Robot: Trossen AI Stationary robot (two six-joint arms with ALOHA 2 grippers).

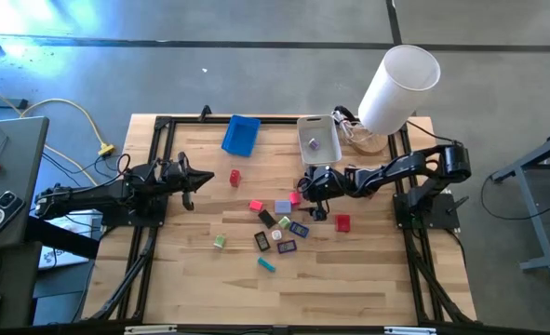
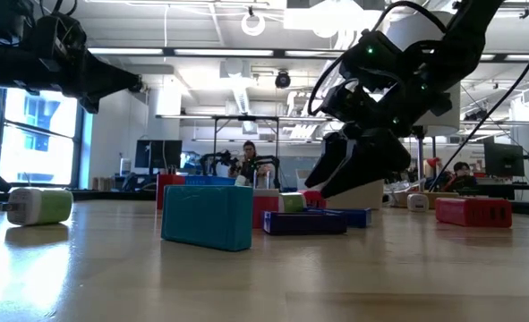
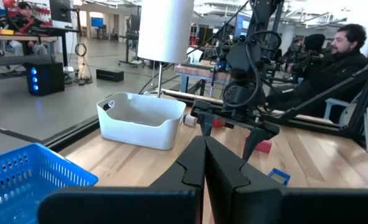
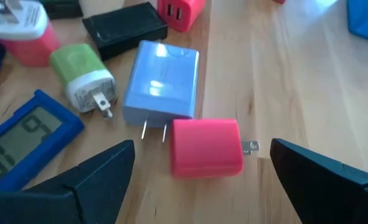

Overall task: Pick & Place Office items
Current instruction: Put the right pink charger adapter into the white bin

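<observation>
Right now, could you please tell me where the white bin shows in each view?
High view: the white bin sits at the table's far edge, to the picture's right of the blue tray.
Low view: at the far edge, partly behind the right tool's fingers.
Left wrist view: left of middle, beyond the blue tray.
Right wrist view: not in it.
Shared landmark: the open right tool, seen in all four.

Both arms are dark, near-black, built of slim tubular links joined by rounded joint housings. Black cables loop along the right arm [image 2: 425,63] near its wrist, where a small green light shows. Each arm ends in two flat, wedge-shaped black fingers [image 4: 90,177] with angular edges. The left arm [image 1: 98,191] stands on a black frame base.
</observation>
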